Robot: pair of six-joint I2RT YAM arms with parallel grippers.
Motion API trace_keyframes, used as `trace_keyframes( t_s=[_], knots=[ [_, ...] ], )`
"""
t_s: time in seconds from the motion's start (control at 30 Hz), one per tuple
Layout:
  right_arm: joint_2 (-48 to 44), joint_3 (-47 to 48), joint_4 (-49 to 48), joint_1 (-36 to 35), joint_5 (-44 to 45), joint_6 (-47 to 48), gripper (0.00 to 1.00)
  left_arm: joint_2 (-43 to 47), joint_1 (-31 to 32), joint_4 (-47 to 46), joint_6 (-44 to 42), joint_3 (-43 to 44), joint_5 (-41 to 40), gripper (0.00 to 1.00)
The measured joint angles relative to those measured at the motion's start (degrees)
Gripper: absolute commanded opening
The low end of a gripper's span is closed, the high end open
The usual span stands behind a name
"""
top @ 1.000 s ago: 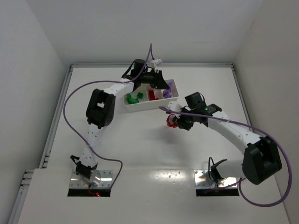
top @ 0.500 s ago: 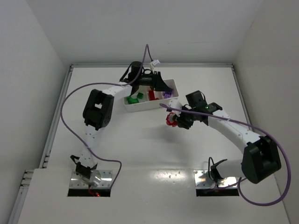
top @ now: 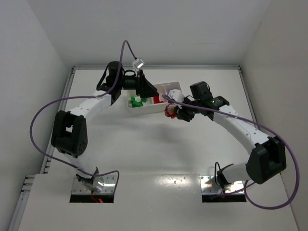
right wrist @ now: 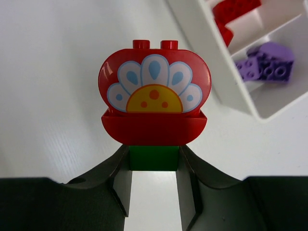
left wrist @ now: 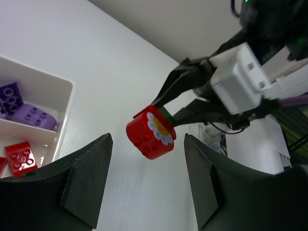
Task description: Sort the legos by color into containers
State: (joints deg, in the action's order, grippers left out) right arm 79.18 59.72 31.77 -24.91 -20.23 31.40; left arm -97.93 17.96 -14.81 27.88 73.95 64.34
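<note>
View from above, a white tabletop with two white and black robot arms reaching towards a long, shallow white plastic tray (top: pixel 150 109) at upper centre. The tray's three compartments hold green bricks on the left, red in the middle and purple on the right. Compared with a second ago, the right gripper (top: pixel 174 111) has carried its load up the frame, from open table to just beside the tray's lower right edge. Its dark fingers pinch the green base of a clump of two bricks (right wrist: pixel 154 103), a rounded red one printed with a white and yellow flower, seated on a small green one. The left gripper (top: pixel 145 89) has drawn back from the tray's right end towards its left end, and its fingers are now spread wider and hold nothing. In the left wrist view they frame the clump, which hangs clear above the table. Since the clump mixes two colours, the left arm probably needs to pull the red brick off before either piece can be sorted.
</note>
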Motion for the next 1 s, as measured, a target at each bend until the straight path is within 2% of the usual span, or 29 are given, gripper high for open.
trace_keyframes(
  t_s=[0.13, 0.3, 0.63, 0.93, 1.0],
  knots=[
    [2.1, 5.7, 0.1, -0.8, -1.0, 0.0, 0.03, -0.2, 0.3, 5.0, -3.6, -1.2, 0.0, 0.67],
    [2.5, 9.2, 0.0, -1.7, -1.4, 0.0, 0.03, -3.5, 0.4, 6.6, -3.6, -1.8, 0.2, 0.67],
    [4.2, 9.6, 1.3, -3.5, -0.3, 0.0, 0.03, -6.3, 0.5, 5.0, -0.8, -1.7, 2.0, 0.67],
    [4.2, 8.7, 0.9, -4.1, 0.8, 0.1, 0.03, -6.3, 0.5, 3.3, 0.0, -1.7, 4.7, 0.73],
    [4.2, 8.3, 0.8, -4.1, 1.2, 0.1, 0.03, -6.3, 0.5, 2.6, 0.6, -1.7, 5.4, 0.78]
  ],
)
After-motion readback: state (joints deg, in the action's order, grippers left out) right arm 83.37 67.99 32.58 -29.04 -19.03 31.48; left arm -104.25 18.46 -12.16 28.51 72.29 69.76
